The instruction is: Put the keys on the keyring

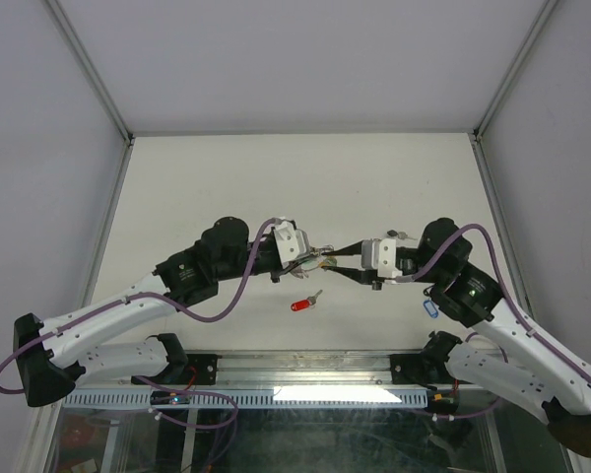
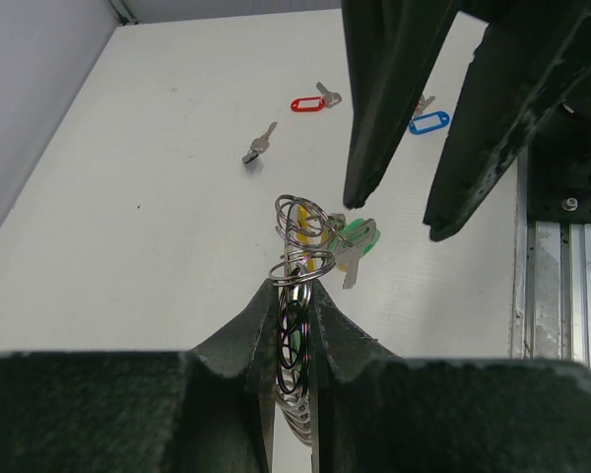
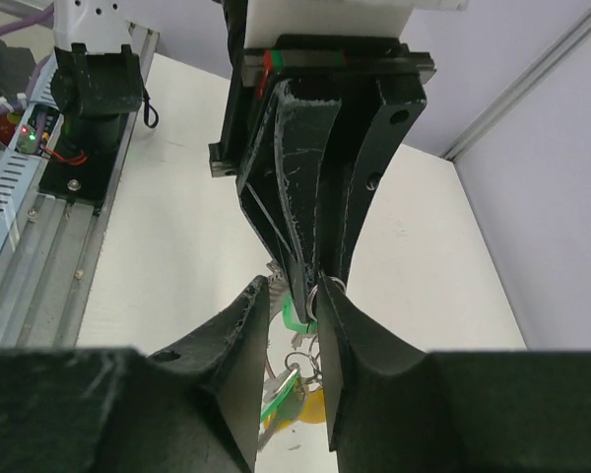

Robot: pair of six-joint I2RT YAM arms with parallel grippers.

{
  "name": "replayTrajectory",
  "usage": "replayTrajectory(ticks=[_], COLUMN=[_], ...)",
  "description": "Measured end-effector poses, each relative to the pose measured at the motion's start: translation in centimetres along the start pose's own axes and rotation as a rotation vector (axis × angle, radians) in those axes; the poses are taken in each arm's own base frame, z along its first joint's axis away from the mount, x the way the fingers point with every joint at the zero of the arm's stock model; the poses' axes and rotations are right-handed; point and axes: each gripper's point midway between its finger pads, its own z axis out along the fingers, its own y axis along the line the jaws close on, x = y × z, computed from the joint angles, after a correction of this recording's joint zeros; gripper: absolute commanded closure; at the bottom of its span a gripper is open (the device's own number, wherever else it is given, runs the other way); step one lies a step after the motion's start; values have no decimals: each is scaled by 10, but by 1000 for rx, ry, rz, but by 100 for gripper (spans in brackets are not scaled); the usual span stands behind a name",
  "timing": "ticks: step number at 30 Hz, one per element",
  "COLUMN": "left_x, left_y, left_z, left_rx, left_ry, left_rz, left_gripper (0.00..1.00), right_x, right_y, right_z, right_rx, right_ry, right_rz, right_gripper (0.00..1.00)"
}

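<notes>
Left fingers (image 2: 244, 340) tight on the keyring (image 2: 297, 241) — green-tagged key (image 2: 355, 241) at its far end — right fingers (image 2: 374, 118) apart just beyond.

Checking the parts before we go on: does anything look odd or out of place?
One key on the table shows a small dark tag, unlike the red-tagged key and blue-tagged key lying nearby. Otherwise nothing stands out: the left gripper grips the keyring.
</notes>
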Motion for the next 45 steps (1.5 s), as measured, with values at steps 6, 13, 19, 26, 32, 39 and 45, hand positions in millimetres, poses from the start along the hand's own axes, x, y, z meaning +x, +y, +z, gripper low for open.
replayTrajectory(ticks=[6, 13, 19, 26, 32, 39, 45], left_x=[-7, -8, -7, -3, -1, -3, -4], left_y=[-4, -6, -7, -9, -5, 8, 22], left_z=[0, 0, -1, -1, -2, -1, -3], left_rx=[29, 40, 47, 52, 29, -38, -118], left_ry=[-21, -25, -19, -2, 5, 4, 10], left_rz=[3, 4, 4, 0, 0, 6, 15], left_gripper=[100, 100, 100, 100, 100, 100, 100], right_x=[16, 30, 33, 36, 36, 33, 34], right_y=[0, -4, -5, -6, -8, -17, -27], right_z=[6, 10, 11, 13, 14, 14, 16], right_rx=[-21, -15, -5, 2, 36, 133, 255], right_ry=[68, 127, 142, 151, 157, 143, 100], right_rz=[-19, -8, -6, 8, 80, 257, 457], right_gripper=[71, 73, 85, 100, 100, 100, 100])
